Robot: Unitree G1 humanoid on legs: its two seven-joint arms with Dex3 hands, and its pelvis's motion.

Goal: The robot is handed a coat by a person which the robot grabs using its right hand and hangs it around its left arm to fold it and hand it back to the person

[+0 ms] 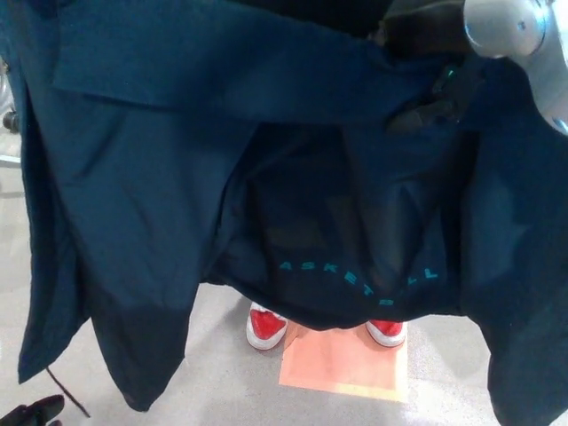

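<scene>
A dark navy coat (pixel 177 177) hangs spread across almost the whole head view, with teal lettering (pixel 355 280) on its inner lining. My right hand (pixel 430 84) comes in at the top right, black below a silver wrist (pixel 506 27), and is shut on the coat's upper edge. A dark finger (pixel 417 115) presses into the cloth. Only a black tip of my left hand (pixel 31 411) shows at the bottom left corner, below the coat's hem; its fingers cannot be made out.
A person stands behind the coat; only the red and white shoes (pixel 266 327) (pixel 387 333) show, at an orange square (pixel 346 364) on the grey floor (pixel 222 390). A thin dark cord (pixel 67 390) dangles from the coat's left hem.
</scene>
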